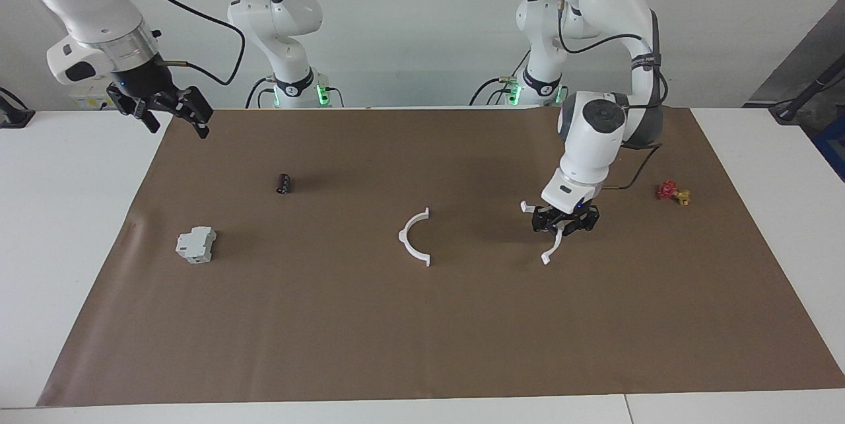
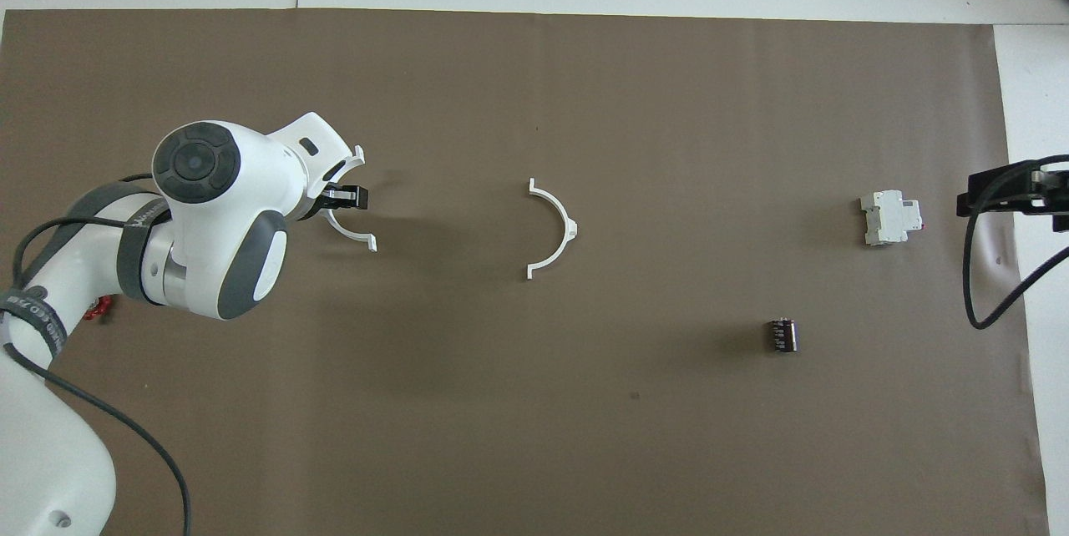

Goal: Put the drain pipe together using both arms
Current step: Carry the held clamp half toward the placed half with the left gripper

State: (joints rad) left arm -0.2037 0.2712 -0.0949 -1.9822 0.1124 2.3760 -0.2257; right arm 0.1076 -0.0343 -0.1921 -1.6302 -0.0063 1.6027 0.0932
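Observation:
One white half-ring of the drain pipe lies on the brown mat near the table's middle; it also shows in the overhead view. The second half-ring is held off the mat toward the left arm's end, seen from above too. My left gripper holds the middle of this half-ring, and its hand hides that part. My right gripper is open and empty, raised over the mat's corner at the right arm's end, and waits.
A grey-white boxy block and a small dark cylinder lie toward the right arm's end. A small red and yellow part lies near the left arm's end of the mat.

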